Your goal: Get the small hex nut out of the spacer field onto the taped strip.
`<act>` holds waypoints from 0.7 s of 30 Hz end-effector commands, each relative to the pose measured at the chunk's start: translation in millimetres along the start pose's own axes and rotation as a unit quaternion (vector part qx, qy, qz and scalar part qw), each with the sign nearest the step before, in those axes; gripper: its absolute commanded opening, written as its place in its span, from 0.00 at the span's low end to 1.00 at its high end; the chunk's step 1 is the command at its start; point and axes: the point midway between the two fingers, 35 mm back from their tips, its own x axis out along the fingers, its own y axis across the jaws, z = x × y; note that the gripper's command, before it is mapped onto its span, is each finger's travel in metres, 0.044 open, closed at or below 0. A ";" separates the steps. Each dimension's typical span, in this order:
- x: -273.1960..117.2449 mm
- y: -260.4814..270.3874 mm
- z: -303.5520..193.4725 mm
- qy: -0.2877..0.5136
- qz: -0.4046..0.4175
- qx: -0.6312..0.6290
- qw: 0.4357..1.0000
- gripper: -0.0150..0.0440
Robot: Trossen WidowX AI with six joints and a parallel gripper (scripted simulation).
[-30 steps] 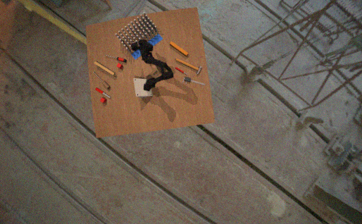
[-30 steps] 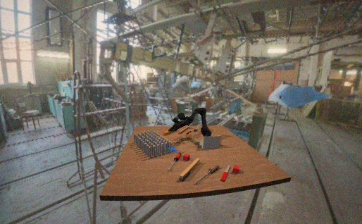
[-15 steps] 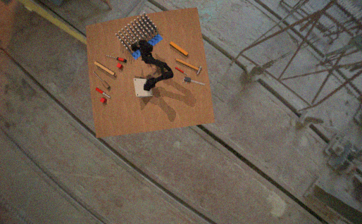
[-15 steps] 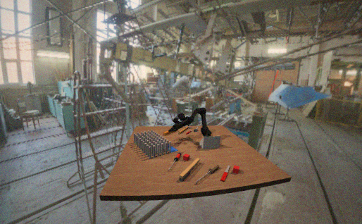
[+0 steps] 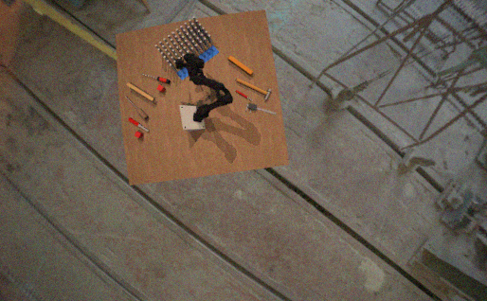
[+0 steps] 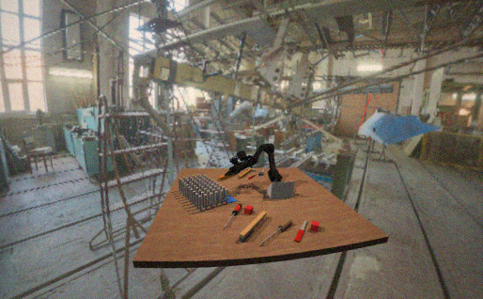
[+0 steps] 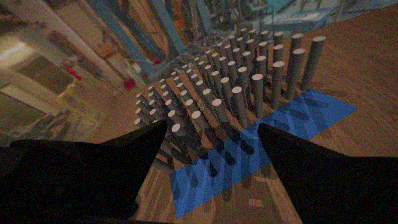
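Note:
The metal spacers (image 5: 185,40) (image 6: 202,188) (image 7: 257,92) stand upright in a dense block of rows. The blue taped strip (image 5: 209,54) (image 6: 231,199) (image 7: 327,114) lies along their near side. My gripper (image 5: 180,63) (image 6: 233,163) (image 7: 211,125) is open and empty, raised over the strip and facing the field. The hex nut cannot be made out for certain among the spacers. A red-black screwdriver (image 5: 163,79) (image 6: 238,210), a thin dark-handled tool (image 5: 142,112) (image 6: 284,226) and a red-handled tool (image 5: 134,122) (image 6: 299,234) lie on the table's left side.
A yellow bar (image 5: 140,92) (image 6: 253,227) and two red cubes, one by the screwdriver (image 5: 161,88) (image 6: 248,210), lie at the left. An orange bar (image 5: 240,65), a hammer (image 5: 253,87) and a grey tool (image 5: 252,107) lie at the right. The arm stands by a pale base plate (image 5: 188,122).

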 end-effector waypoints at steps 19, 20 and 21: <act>-29.1 302.3 -71.5 0.014 0.289 -0.749 0.597 1.00; -35.4 314.9 -79.6 0.007 0.299 -0.773 0.560 1.00; -42.1 327.4 -88.4 -0.001 0.309 -0.796 0.521 1.00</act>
